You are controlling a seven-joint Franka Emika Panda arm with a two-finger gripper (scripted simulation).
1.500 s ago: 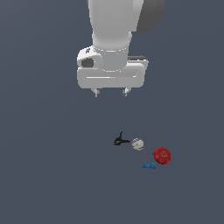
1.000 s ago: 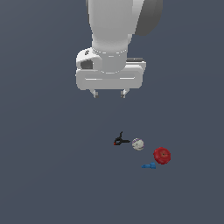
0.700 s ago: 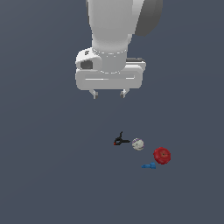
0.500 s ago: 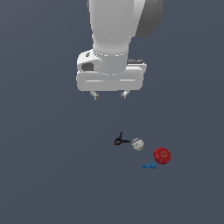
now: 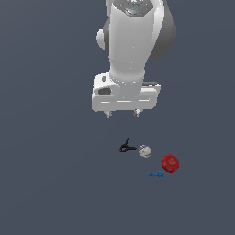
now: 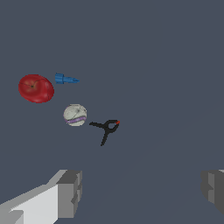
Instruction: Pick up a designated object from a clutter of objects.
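The designated object, a small whitish-grey ball [image 5: 144,151] [image 6: 75,115] with darker markings, lies on the grey floor among the clutter of objects. A black clamp-like tool [image 5: 126,147] [image 6: 106,128] with a red tip lies close beside it, on the exterior view's left. On the ball's other side sit a red round object [image 5: 170,163] [image 6: 36,88] and a small blue piece [image 5: 157,174] [image 6: 65,79]. My gripper [image 5: 122,114] [image 6: 140,190] hangs well above the clutter, open, with nothing between its fingers [image 6: 70,192].
The floor [image 5: 55,183] is a plain dark grey surface all around the small group. No other objects, walls or edges show in either view.
The arm stayed nearly still at first, then in the last half second the gripper came lower toward the clutter. The objects have not moved.
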